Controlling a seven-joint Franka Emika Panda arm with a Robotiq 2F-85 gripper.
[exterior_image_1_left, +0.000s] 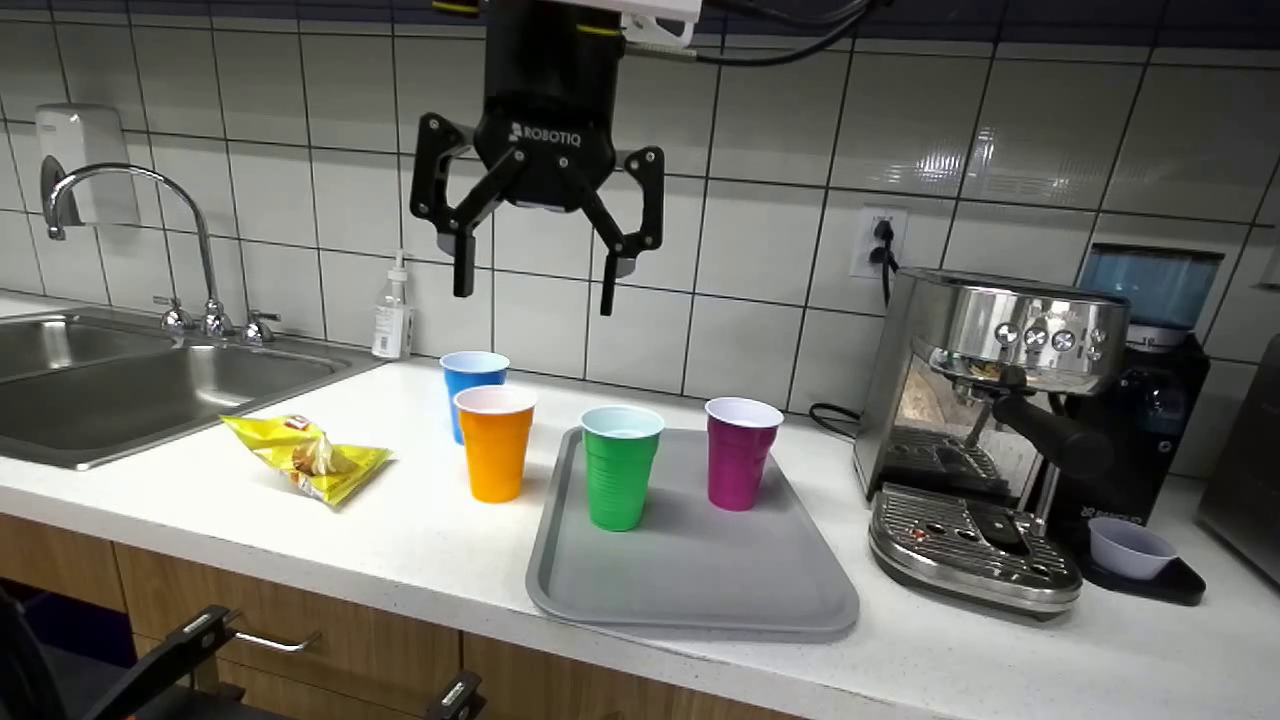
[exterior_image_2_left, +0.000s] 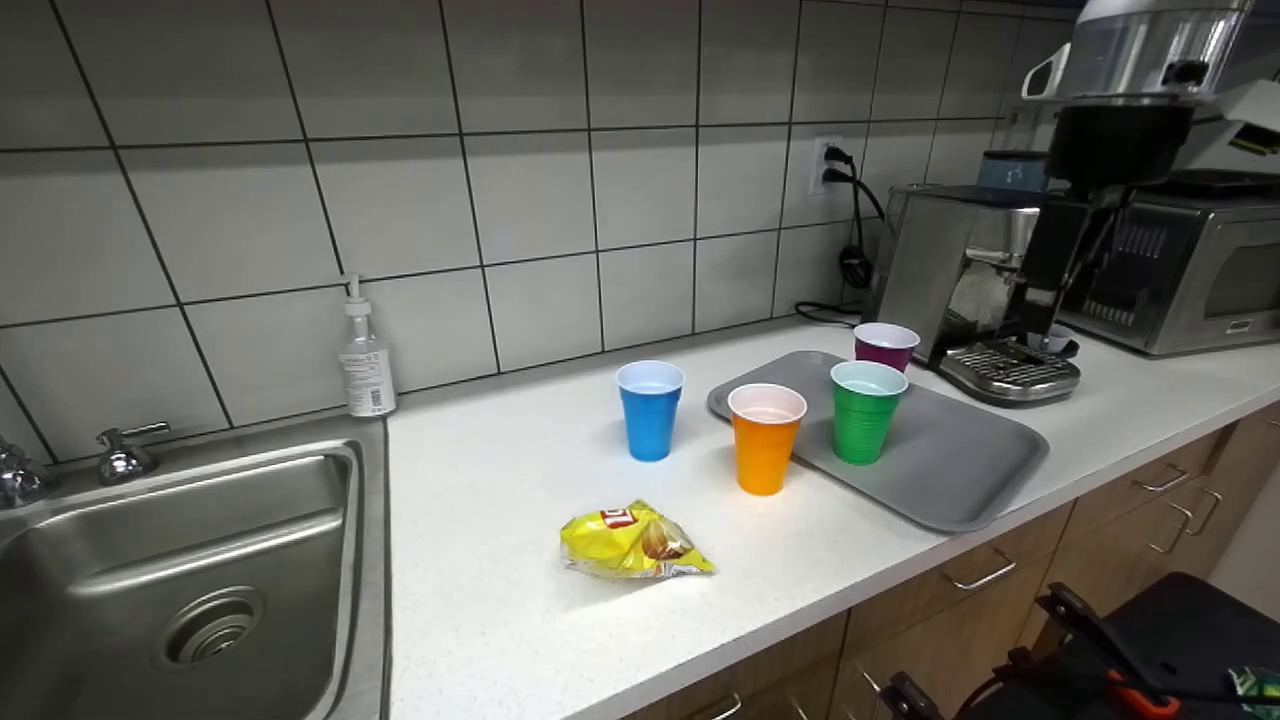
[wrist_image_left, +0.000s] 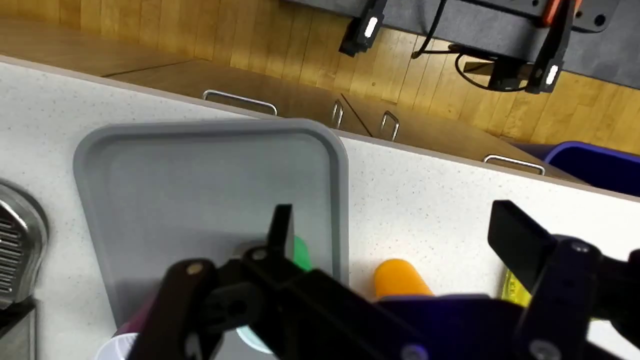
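In an exterior view the orange cup (exterior_image_1_left: 496, 450), probably light and easily crushed, best pinched gently at mid-wall, stands on the worktop (exterior_image_1_left: 430, 530) well below the claw (exterior_image_1_left: 535, 290), spread wide and touching nothing; in an exterior view the cup stands just beside the gray tray (exterior_image_2_left: 950, 490); in the wrist view the fingers (wrist_image_left: 517, 240) hold nothing.

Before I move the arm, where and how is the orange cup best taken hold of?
I would probably grip the orange cup by its upper wall, just below the rim, fingers from above: it stands upright, narrows downward, and gaps show toward the blue cup and green cup.
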